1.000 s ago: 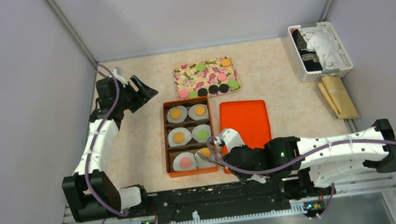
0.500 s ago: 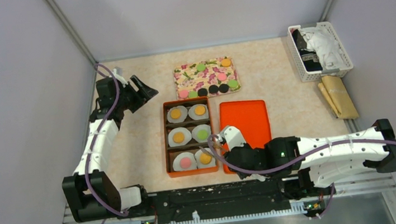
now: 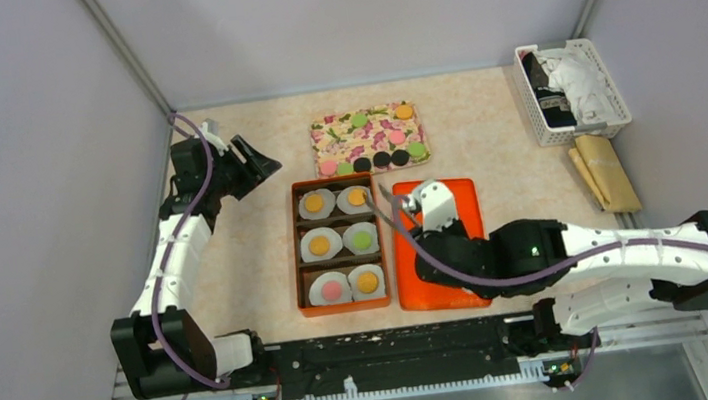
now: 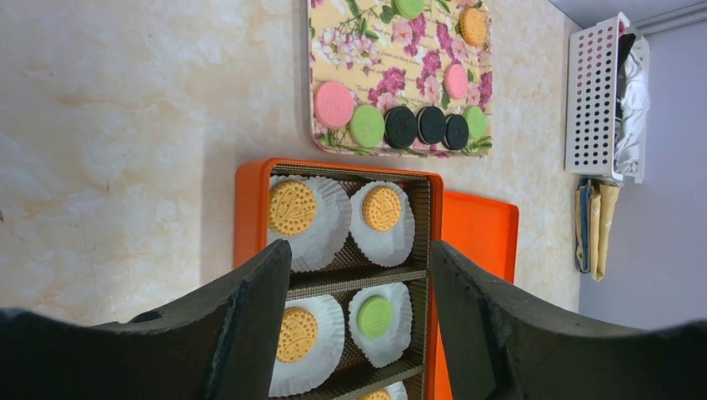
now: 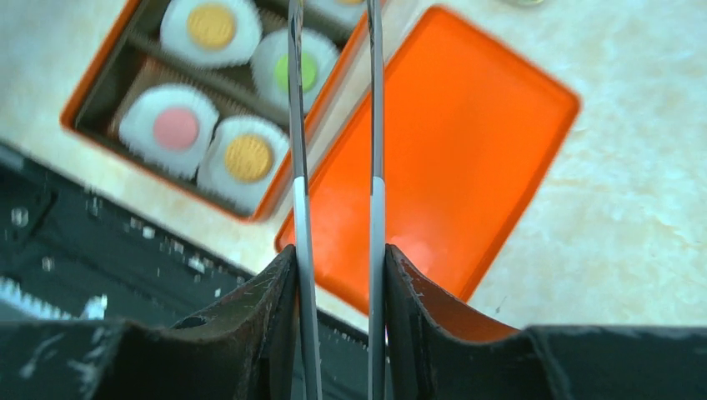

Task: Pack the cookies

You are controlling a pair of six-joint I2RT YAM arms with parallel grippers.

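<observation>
An orange box (image 3: 296,250) holds several white paper cups, each with one cookie: orange ones, a green one (image 3: 362,240) and a pink one (image 3: 331,288). More cookies (image 3: 381,159) lie on the floral board (image 3: 368,128). My right gripper (image 3: 426,214) hangs over the orange lid (image 3: 452,214), shut on metal tongs (image 5: 298,125) whose arms are apart and empty. In the right wrist view, the gripper (image 5: 338,258) is above the lid's near edge. My left gripper (image 3: 260,162) is open and empty, left of the board; its wrist view (image 4: 358,250) looks down on the box.
A white basket (image 3: 574,89) with cloth stands at the far right, with a brown paper bag (image 3: 606,171) in front of it. Grey walls close in both sides. The black base rail runs along the near edge.
My right gripper has drawn the tongs back from the box's near right cup and risen over the lid. An orange cookie now lies in that cup. The left arm has not moved.
</observation>
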